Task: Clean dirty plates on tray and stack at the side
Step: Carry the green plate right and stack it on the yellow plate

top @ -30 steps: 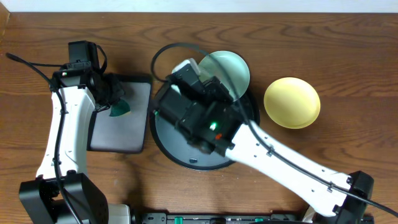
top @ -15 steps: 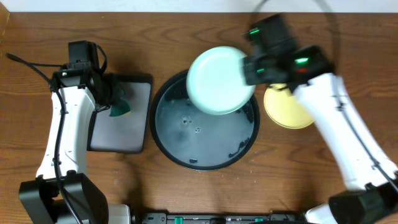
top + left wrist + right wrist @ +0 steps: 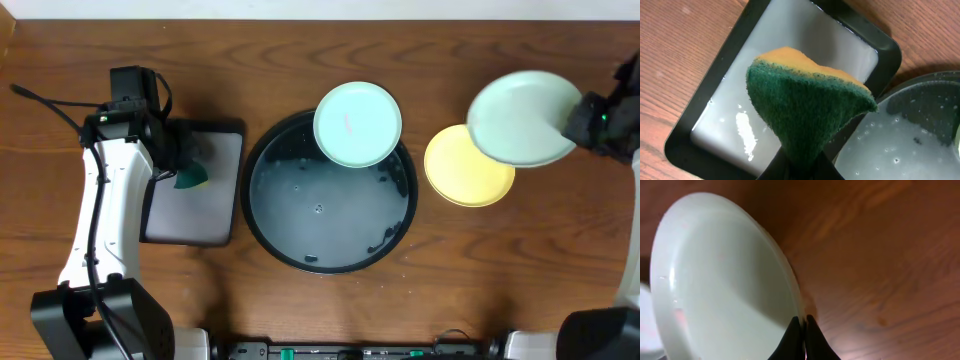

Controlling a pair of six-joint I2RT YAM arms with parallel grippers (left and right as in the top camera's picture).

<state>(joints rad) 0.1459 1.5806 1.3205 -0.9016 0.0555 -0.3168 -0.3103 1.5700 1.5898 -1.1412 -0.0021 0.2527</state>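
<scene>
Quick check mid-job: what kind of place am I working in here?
Probably a tabletop dishwashing test bench, not a real kitchen: a wooden table, a wet black tray standing in for a sink, a sponge over a grey tray, and a mint plate held up at the right.

A green sponge (image 3: 805,110) with an orange back is pinched in the left pincer (image 3: 800,162) and sticks out past its tips. Under the pincer sits a wet grey tray (image 3: 785,35) with a black rim. The brown wooden table (image 3: 675,55) lies below it all.
</scene>
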